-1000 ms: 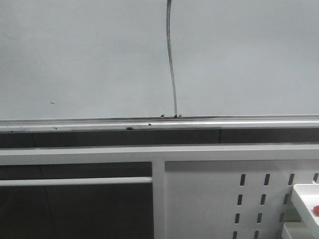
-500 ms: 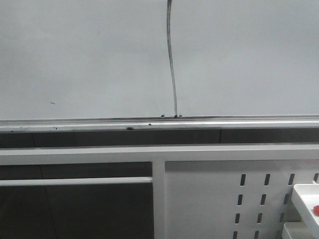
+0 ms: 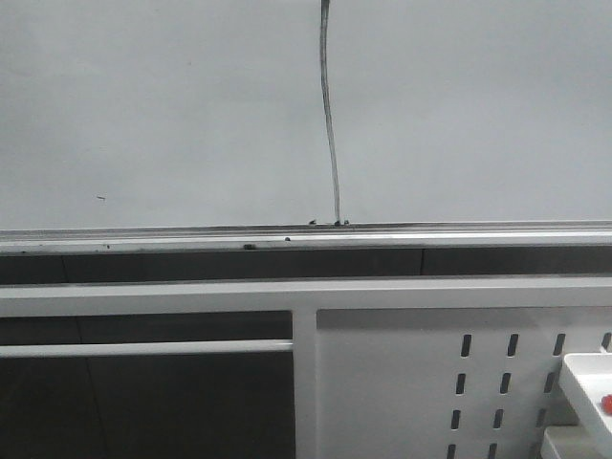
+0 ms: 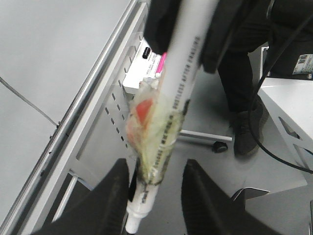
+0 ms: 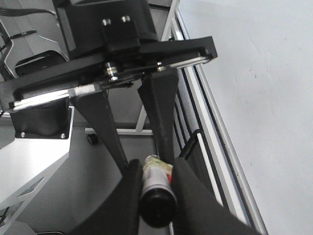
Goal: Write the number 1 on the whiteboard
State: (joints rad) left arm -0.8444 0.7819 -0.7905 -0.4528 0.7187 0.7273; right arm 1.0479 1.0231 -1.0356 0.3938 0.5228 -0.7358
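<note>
The whiteboard [image 3: 172, 105] fills the upper half of the front view, pale grey and upright, with a silver rail [image 3: 306, 237] along its lower edge. Below the rail runs a white frame [image 3: 304, 382], and to its right a white slotted panel [image 3: 411, 382]. A white tray [image 3: 583, 378] shows at the lower right corner, with a small red item inside, too small to identify.

The number 1 [image 3: 329, 105] is present on the board: a thin dark-grey stroke, slightly bowed, running from the top edge of the view down to just above the rail, right of centre. Small dark specks sit at its foot. A short stray mark [image 3: 100, 199] lies well to the left.

Neither arm appears in the front view.

Left wrist view: the left gripper [image 4: 155, 196] has its fingers [image 4: 113, 198] open around a white marker [image 4: 168, 115], whose middle is wrapped in yellowish tape with a red patch. The board lies beside it, apart.

Right wrist view: the right gripper [image 5: 155, 188] pinches a dark-capped pen [image 5: 156, 193] between its fingers [image 5: 191, 196], the board alongside.
</note>
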